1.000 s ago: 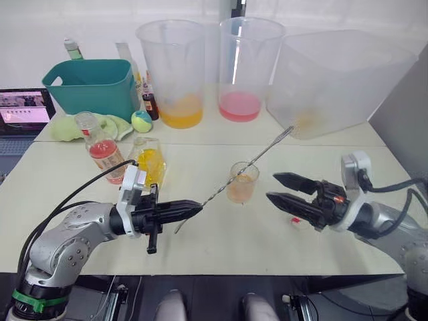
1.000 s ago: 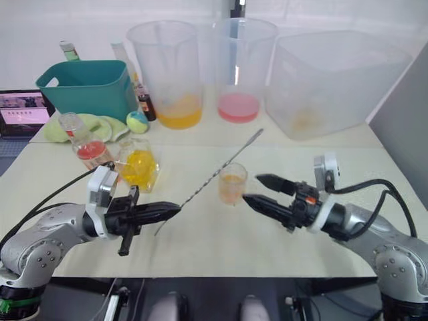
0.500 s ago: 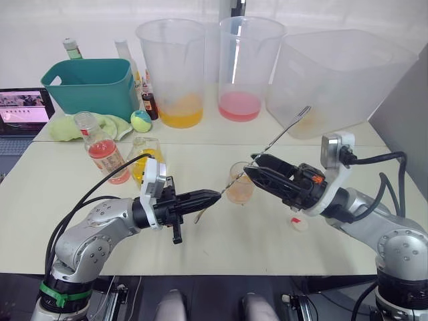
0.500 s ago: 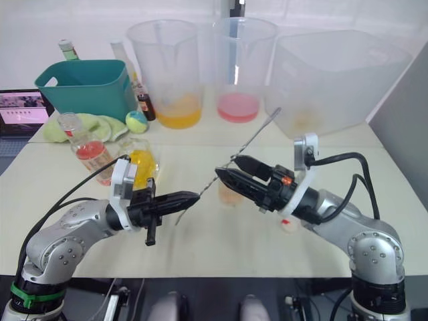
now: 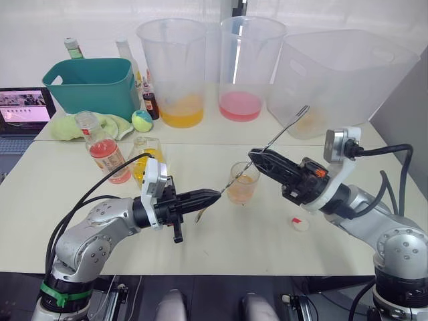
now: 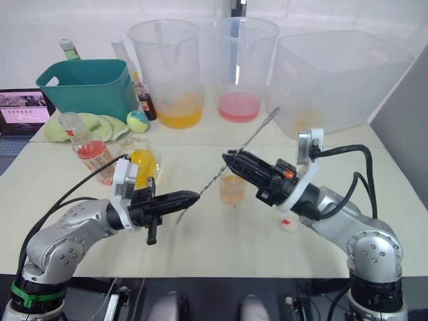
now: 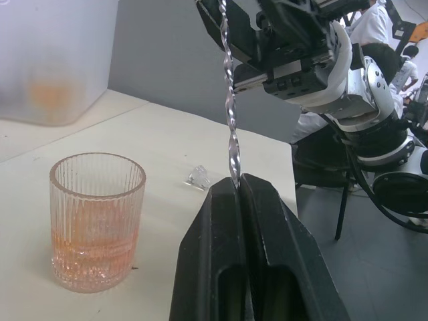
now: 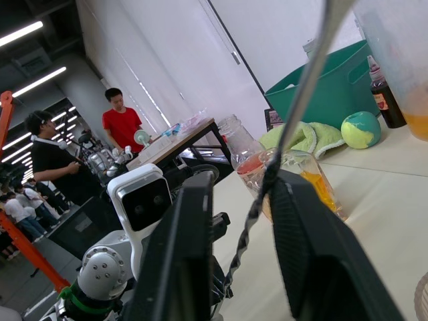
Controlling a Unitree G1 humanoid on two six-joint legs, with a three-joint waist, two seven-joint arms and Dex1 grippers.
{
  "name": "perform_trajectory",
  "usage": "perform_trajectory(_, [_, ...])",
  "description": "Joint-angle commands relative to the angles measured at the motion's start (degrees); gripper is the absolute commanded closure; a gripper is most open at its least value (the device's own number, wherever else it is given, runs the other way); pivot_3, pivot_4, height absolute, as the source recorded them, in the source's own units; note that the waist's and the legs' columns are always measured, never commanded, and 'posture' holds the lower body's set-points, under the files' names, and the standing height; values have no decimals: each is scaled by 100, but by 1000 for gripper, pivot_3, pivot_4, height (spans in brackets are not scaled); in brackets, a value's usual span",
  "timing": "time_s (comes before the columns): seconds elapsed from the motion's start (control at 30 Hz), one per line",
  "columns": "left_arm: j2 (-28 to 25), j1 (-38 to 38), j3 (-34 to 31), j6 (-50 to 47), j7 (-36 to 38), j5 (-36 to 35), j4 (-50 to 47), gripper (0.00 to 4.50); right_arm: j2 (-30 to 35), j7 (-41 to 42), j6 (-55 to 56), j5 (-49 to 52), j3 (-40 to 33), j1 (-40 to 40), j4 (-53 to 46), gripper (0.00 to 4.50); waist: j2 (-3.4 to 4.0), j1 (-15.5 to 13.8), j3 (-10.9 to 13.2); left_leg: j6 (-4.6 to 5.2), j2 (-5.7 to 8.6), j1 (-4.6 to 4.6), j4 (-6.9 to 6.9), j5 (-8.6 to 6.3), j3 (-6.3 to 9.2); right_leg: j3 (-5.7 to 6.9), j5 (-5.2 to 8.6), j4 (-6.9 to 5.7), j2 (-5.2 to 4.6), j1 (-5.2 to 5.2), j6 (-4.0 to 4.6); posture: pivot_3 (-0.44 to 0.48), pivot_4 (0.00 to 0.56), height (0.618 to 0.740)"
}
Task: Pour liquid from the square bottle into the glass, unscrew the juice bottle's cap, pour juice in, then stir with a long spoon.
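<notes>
My left gripper (image 5: pixel 215 194) is shut on the lower end of the long spoon (image 5: pixel 271 142), which slants up and to the right past the glass (image 5: pixel 241 184). The ribbed glass holds a little orange-pink liquid. My right gripper (image 5: pixel 253 154) sits at the spoon's middle, above the glass. Its jaws stand a narrow gap apart on either side of the twisted shaft (image 8: pixel 264 184), which rests against one finger. The square bottle (image 5: pixel 148 159) with yellow liquid and the juice bottle (image 5: pixel 100 147), uncapped, stand at the left. The cap (image 5: pixel 299 224) lies on the table under my right arm.
Two tall buckets (image 5: pixel 177 67) (image 5: pixel 244 63) and a big translucent tub (image 5: pixel 341 80) line the back. A teal basket (image 5: pixel 90 83), a small brown bottle (image 5: pixel 150 103), a ball (image 5: pixel 141 120) and a laptop (image 5: pixel 25 107) are at the back left. People stand in the background (image 8: pixel 124 127).
My right gripper rose from beside the glass to the spoon's middle, and its jaws narrowed around the shaft. My left gripper carried the spoon rightward, closer to the glass.
</notes>
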State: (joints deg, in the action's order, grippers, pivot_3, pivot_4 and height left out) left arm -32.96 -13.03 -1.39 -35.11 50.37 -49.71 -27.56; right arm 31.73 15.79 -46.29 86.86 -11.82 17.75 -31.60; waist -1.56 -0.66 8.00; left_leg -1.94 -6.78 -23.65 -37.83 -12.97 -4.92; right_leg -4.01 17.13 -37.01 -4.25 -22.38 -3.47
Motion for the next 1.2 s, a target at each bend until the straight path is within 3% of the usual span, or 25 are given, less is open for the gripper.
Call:
perform_trajectory(0.03, [28,-80,-63,123,12,5,-160,4500,24,45,115,103,-16,75,-108,4456,0,2,0,0,0,0,0,0,0,0,0,0,0,0,0,0,150,724])
perform_trajectory(0.33, [93,-139,-45,135,-302,316,-52,4500,25,108,178,-107,19,143,23,4456,0,0,0,0,0,-6,0,0,1,0,0,1,0,-4,0,0,150,724])
perform_trajectory(0.53, [133,-239,-162,95,-400,255,60,2596,147,279,216,-320,-101,424,255,4500,0,0,0,0,0,-9,0,0,1,0,0,2,0,-7,0,0,150,724])
perform_trajectory(0.77, [-72,95,-120,336,-222,681,147,167,446,530,283,-728,-335,1278,827,4500,1,14,1,0,0,-9,2,0,0,1,0,1,1,-13,0,0,150,724])
perform_trajectory(1.0, [-75,531,97,1105,-3,1437,136,43,1144,1094,107,-1458,-317,1806,1296,4500,3,-17,2,0,0,-20,3,0,-4,2,0,4,-4,-23,0,0,150,724])
perform_trajectory(1.2, [14,669,146,1395,-5,1653,92,43,1482,1455,-26,-2034,-160,1766,1383,4500,3,-3,2,0,0,-22,3,0,-4,2,0,8,-3,-24,0,0,150,724])
